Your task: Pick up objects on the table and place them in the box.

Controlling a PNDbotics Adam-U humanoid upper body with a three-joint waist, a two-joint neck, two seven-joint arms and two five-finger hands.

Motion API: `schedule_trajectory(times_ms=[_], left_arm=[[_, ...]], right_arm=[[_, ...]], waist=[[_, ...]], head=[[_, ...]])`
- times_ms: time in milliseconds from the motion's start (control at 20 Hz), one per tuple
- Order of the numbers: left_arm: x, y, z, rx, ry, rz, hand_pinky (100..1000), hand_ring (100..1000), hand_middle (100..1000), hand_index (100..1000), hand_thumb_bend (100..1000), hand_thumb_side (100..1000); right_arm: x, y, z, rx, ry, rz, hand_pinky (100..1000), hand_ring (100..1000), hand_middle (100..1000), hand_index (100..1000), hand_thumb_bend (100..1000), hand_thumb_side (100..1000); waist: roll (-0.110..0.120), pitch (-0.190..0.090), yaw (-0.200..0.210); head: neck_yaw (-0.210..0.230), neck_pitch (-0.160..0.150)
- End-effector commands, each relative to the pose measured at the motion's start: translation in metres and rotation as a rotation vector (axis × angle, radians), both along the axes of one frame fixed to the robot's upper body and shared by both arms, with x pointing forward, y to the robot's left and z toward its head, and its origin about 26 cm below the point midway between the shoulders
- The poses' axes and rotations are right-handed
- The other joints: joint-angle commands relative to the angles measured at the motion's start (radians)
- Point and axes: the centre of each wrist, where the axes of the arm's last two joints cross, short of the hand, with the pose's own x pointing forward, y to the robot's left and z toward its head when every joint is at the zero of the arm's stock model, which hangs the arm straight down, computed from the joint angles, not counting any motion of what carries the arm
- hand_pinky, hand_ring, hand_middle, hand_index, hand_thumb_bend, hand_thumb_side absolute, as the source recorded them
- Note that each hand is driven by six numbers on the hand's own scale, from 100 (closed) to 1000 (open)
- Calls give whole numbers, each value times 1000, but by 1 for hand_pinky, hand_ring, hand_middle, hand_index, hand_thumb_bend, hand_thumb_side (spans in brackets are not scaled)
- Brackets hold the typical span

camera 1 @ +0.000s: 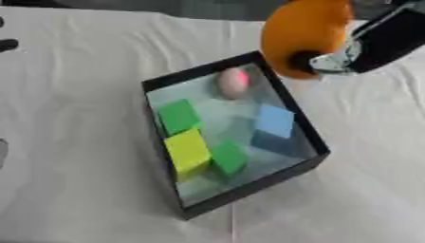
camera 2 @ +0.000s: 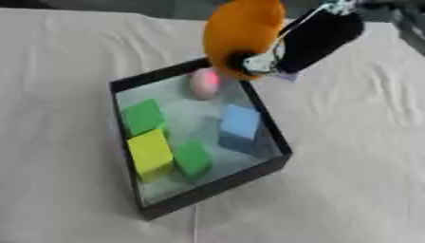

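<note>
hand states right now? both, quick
Right hand: shut on the orange object, held above the far corner of the box.
Left hand: only fingertips in view, at the left edge.

Orange object [camera 1: 303, 33] was cut off by top edge and hid the right hand's [camera 1: 332, 60] fingers. Dark items [camera 1: 6, 45] at left edge were the left hand's fingertips.
</note>
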Motion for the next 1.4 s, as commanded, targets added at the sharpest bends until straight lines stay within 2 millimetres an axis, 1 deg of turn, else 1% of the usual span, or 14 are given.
schedule_trajectory(times_ms=[50,450,600,650,700,850,900,950,1000,1050,1100,1150,1200,1400], left_arm=[[-2,0,8,18,-29,-8,633,746,729,809,390,705],[-2,-2,9,11,-31,-17,632,746,729,809,393,703],[-2,-2,8,9,-30,-17,631,746,728,809,394,702],[-2,-2,8,8,-29,-17,631,746,728,808,390,704],[-2,-2,8,8,-28,-16,630,746,728,808,394,702],[-2,-2,7,4,-26,-13,629,745,728,808,394,702],[-2,-2,7,4,-23,-13,629,745,727,808,394,703],[-2,-2,6,4,-20,-12,629,745,727,808,394,703],[-2,-2,6,4,-19,-12,629,745,727,808,394,702],[-2,-2,6,5,-18,-11,629,745,727,808,395,702],[-2,-2,6,5,-17,-11,628,745,727,807,395,702],[-2,-2,5,5,-16,-10,628,745,727,807,395,702],[-2,-2,5,5,-15,-9,628,745,727,807,396,701],[-3,0,5,1,-19,2,628,745,727,807,398,700]], right_arm=[[14,13,-7,-24,11,-10,710,642,551,710,448,419],[53,36,-53,-84,75,-28,707,646,553,709,450,430],[64,38,-66,-103,91,-54,714,666,564,720,454,489],[67,38,-71,-117,95,-65,722,680,575,732,483,477],[69,38,-76,-140,102,-72,733,702,598,751,453,524],[74,37,-84,-202,117,-70,752,735,636,787,451,534],[74,36,-84,-212,114,-68,770,764,690,831,447,540],[74,35,-83,-218,108,-67,783,780,717,853,445,487],[74,33,-81,-215,106,-69,800,798,747,882,445,474],[74,30,-78,-205,100,-71,810,804,757,896,442,395],[72,28,-73,-181,96,-69,834,818,789,936,368,286],[69,25,-67,-148,91,-62,840,822,792,941,431,246],[65,22,-60,-112,81,-54,874,843,811,963,438,259],[44,-1,-27,115,45,-44,908,854,800,947,431,108]], waist=[[2,-23,2],[2,-24,9],[1,-25,10],[0,-25,10],[0,-25,10],[0,-24,10],[0,-25,9],[0,-25,9],[1,-25,8],[1,-25,7],[1,-26,5],[2,-26,4],[2,-27,3],[4,-25,-5]], head=[[-5,0],[-6,-1],[-6,-2],[-6,-2],[-6,-3],[-6,-3],[-5,-3],[-4,-2],[-4,-1],[-2,-1],[-1,-1],[0,0],[1,0],[7,1]])
